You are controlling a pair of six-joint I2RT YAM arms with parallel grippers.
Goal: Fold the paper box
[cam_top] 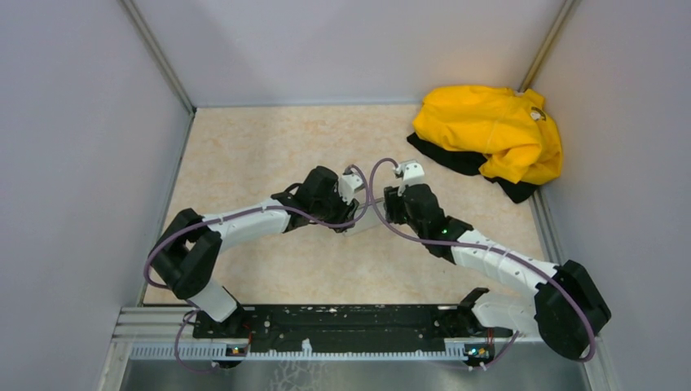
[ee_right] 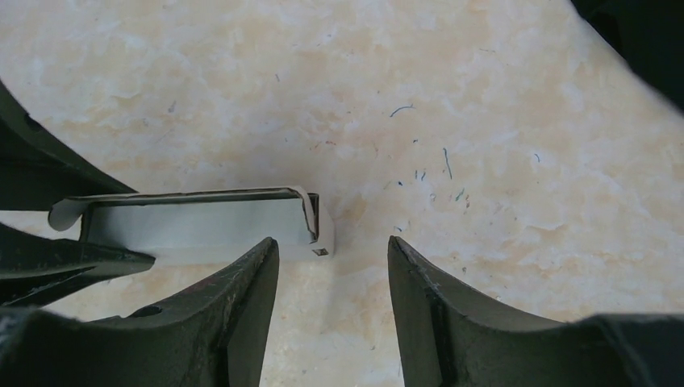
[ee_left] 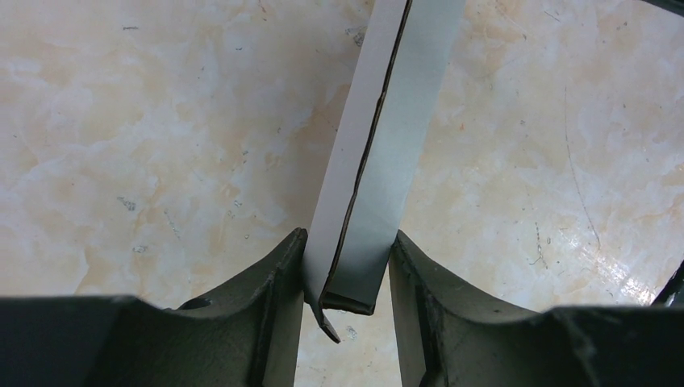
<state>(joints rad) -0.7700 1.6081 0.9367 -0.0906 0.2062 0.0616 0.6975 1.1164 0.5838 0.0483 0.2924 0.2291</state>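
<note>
Where the paper box is: the paper box sits mid-counter between the two arms, long and narrow with real thickness, low over the counter; whether it touches the surface I cannot tell
Left fingers: the left fingers are clamped on one end of the box, one pad against each broad face, with a small tab poking out below the pinch
Why held so: likely to keep the folded sides together and steady the box while its free end is worked
Right fingers: the right fingers stand apart with nothing between them; the box's other end, with a curled flap at its corner, lies just outside the gap
Why placed so: probably lined up to take or tuck that loose end
Step in hand: closing the end flap, by my reading
Risk: the thin card could buckle or slip in a one-sided pinch
Bystander: a yellow garment lies in the far right corner, well apart
</note>
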